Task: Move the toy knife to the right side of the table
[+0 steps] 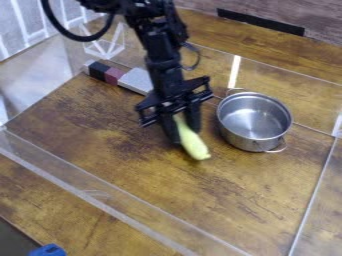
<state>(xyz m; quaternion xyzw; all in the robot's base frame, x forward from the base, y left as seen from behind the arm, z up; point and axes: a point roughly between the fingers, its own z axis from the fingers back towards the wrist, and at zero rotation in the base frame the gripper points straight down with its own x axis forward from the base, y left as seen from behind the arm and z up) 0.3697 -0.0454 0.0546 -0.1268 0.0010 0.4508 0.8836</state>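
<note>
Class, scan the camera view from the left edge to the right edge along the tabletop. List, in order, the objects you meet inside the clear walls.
Flat grey slab with a red-and-black end → toy knife, lying under the gripper → round steel pot.

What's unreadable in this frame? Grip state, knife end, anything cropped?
- Camera view: gripper jaws sit over the toy knife; grip or gap is too small to tell.
- Knife's upper end: hidden behind the fingers.
- Grey slab: right end covered by the arm.
- Blue object: cut off by bottom edge.
</note>
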